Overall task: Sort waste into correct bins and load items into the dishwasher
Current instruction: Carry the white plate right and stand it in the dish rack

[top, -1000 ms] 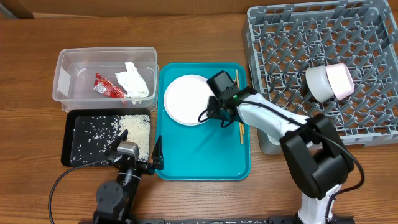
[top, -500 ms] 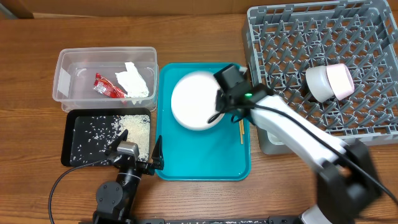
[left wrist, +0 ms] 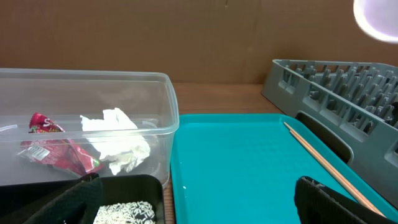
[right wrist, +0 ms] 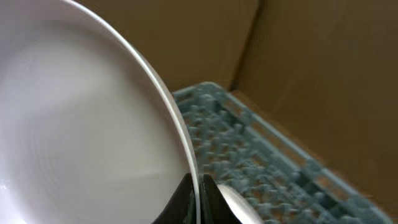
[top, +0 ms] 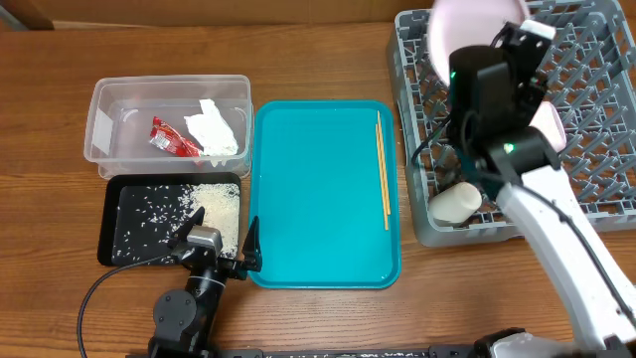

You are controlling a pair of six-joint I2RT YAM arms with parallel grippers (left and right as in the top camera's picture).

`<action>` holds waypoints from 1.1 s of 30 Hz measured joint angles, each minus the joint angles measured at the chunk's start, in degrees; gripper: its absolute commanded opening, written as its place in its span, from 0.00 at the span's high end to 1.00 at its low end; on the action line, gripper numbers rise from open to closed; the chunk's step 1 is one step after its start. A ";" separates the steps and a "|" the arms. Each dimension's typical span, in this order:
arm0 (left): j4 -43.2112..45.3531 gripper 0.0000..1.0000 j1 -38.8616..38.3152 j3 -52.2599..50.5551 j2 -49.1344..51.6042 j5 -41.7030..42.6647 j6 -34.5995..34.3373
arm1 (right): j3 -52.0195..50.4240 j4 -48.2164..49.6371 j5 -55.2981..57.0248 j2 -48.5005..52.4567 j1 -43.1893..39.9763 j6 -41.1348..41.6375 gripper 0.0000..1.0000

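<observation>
My right gripper (right wrist: 199, 183) is shut on the rim of the large plate (right wrist: 81, 118), white inside, pink outside. In the overhead view it holds the plate (top: 472, 28) raised over the back left of the grey dish rack (top: 586, 194). A pink bowl (top: 549, 121) lies in the rack, and a small white cup (top: 455, 204) lies at its front left. Wooden chopsticks (top: 382, 169) lie on the teal tray (top: 323, 229). The clear tub (top: 109, 129) holds the red sauce packet (top: 171, 137) and the white napkin (top: 217, 129). Rice (top: 214, 209) lies in the black tray (top: 129, 234). My left gripper (left wrist: 199, 205) is open and empty at the front.
Brown cardboard (left wrist: 186, 37) stands behind the table. The clear tub's near wall (left wrist: 169, 134) and the teal tray's edge lie just ahead of my left gripper. The wooden table (top: 328, 60) shows behind the trays.
My right gripper lifted the large plate off the teal tray and carried it right and back, over the dish rack. The left arm has not moved.
</observation>
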 measured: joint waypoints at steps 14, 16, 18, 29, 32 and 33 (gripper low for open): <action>0.00 0.00 0.00 0.00 0.00 0.02 0.00 | -0.26 10.16 0.46 13.16 -8.35 -11.06 0.96; -0.02 0.00 0.00 0.00 0.00 0.02 0.02 | -0.26 11.23 0.28 14.99 -8.20 -11.26 0.96; 0.00 0.00 0.00 0.00 0.00 0.02 0.00 | -0.26 12.07 0.09 17.25 -8.20 -11.72 0.96; 0.00 0.00 0.00 0.00 0.00 0.02 0.00 | -0.46 16.04 0.61 21.31 -7.69 -17.27 0.16; 0.00 0.00 0.00 0.00 0.00 0.02 0.00 | -0.44 13.00 1.81 21.27 -5.97 -17.97 0.14; 0.00 0.00 0.00 0.00 0.00 0.02 0.00 | -0.44 10.80 1.81 21.03 -4.74 -17.84 0.14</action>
